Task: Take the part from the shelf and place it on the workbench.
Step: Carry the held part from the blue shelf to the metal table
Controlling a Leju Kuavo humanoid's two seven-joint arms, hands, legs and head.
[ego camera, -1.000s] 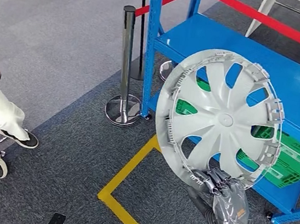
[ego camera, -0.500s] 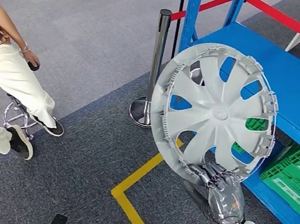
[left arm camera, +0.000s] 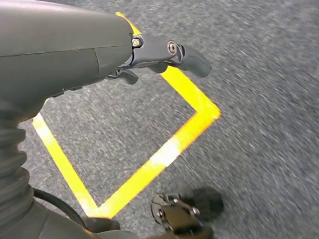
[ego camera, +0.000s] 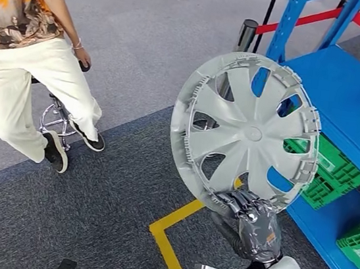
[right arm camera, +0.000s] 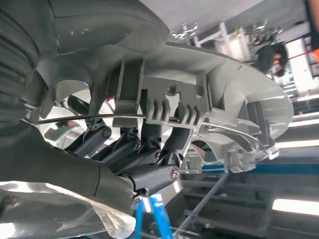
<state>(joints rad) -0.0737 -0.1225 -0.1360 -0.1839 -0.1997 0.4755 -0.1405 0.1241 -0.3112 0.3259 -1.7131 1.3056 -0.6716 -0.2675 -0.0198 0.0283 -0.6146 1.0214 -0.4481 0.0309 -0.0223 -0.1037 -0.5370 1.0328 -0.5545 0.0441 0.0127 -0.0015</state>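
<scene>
No lettering could be read anywhere, not even on the person's (ego camera: 26,54) orange printed shirt at far left, where they sat on a chrome stool (ego camera: 57,118) over open grey carpet (ego camera: 145,44). The left hand (left arm camera: 158,52) hung above yellow floor tape (left arm camera: 165,154), fingers loosely apart and holding nothing. Right of centre, the right hand (ego camera: 251,220) gripped the lower rim of the part (ego camera: 246,133), a silver hubcap held upright in the air, its fingers (right arm camera: 150,149) curled through the rim's clips. A chrome post (ego camera: 245,33) stood just behind it. At far right, the blue shelf (ego camera: 344,90) held green crates (ego camera: 335,175) on its lower level.
</scene>
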